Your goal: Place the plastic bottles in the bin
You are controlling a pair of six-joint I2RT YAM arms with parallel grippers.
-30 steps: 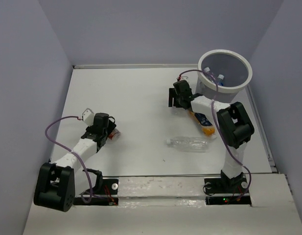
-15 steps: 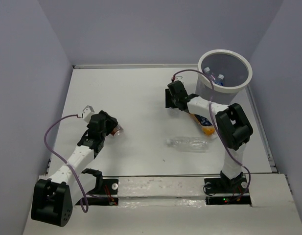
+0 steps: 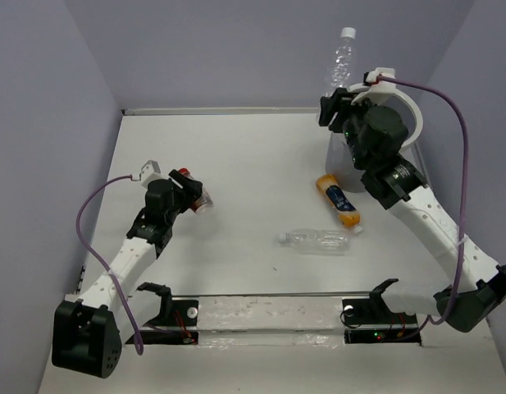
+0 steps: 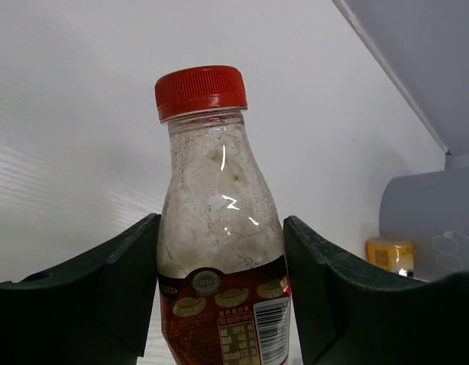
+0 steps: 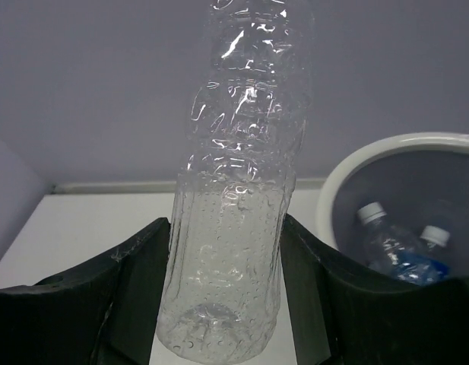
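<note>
My left gripper (image 3: pixel 191 197) is shut on a red-capped bottle (image 4: pixel 215 228) with a red label, held above the table's left side; it also shows in the top view (image 3: pixel 195 195). My right gripper (image 3: pixel 341 105) is raised beside the bin (image 3: pixel 408 144) and is shut on a clear bottle (image 5: pixel 238 198) that stands upright, its white cap (image 3: pixel 347 34) high against the back wall. Two bottles (image 5: pixel 394 243) lie inside the bin (image 5: pixel 348 171). An orange bottle with a blue label (image 3: pixel 338 199) and a clear bottle (image 3: pixel 316 240) lie on the table.
The white table (image 3: pixel 236 156) is walled by grey panels at the back and sides. The bin stands in the far right corner. The right arm stretches up from its base at the lower right, crossing over the table's right edge.
My right arm has swung up from the table with the clear bottle to beside the bin's rim. My left gripper has lifted the red-capped bottle and moved slightly farther and right.
</note>
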